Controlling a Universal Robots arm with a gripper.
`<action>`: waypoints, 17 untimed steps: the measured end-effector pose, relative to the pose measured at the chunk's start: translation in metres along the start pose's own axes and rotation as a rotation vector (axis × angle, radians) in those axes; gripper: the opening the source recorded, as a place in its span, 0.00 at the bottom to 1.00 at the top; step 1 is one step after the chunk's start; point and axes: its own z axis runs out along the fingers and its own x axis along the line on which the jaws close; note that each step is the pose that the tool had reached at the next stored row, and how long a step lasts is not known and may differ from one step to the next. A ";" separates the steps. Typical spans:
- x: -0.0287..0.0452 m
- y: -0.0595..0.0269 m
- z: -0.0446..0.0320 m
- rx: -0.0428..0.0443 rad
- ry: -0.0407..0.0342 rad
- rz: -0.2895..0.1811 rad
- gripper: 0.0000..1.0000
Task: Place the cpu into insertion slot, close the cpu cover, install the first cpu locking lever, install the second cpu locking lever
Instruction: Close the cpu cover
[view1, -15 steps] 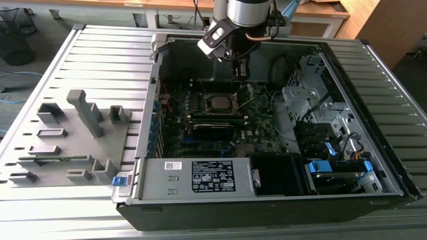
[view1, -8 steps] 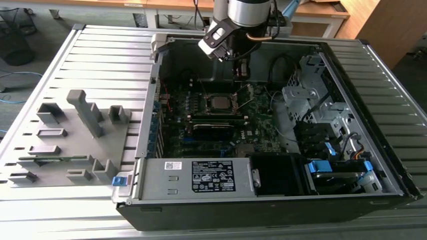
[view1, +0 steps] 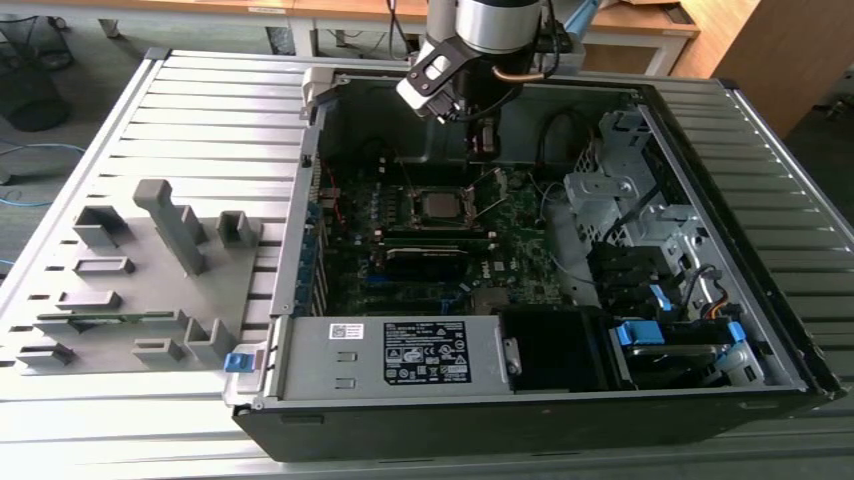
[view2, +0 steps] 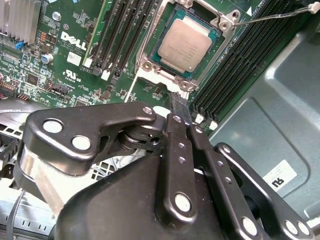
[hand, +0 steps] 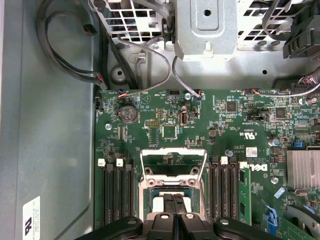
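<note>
The cpu (view2: 185, 42) lies flat in the insertion slot (view2: 148, 66), its dull silver top showing; in the exterior view the cpu (view1: 439, 206) sits mid-board. The cpu cover (hand: 173, 152), a thin metal frame with a square opening, is raised off the slot on its hinge. A thin wire locking lever (view2: 270, 17) sticks out beside the slot, unlatched. My gripper (view2: 179, 102) hovers just off one edge of the slot with its black fingers pressed together on nothing. In the first wrist view the gripper (hand: 173, 199) is over the near side of the cover.
Long black memory slots (hand: 223, 187) flank the socket on both sides. A finned heatsink (hand: 302, 169), a metal drive cage (hand: 205, 30) and loose cables (hand: 65, 65) surround the board. The power supply (view1: 387, 355) fills the case's front left in the exterior view. A grey fixture tray (view1: 134, 280) lies outside, at the exterior view's left.
</note>
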 end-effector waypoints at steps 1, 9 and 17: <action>0.0000 0.0005 0.0000 0.0000 0.0000 0.000 0.11; 0.0003 0.0109 0.0006 0.0000 -0.0001 0.000 0.11; 0.0003 0.0130 0.0008 0.0000 0.0000 0.000 0.11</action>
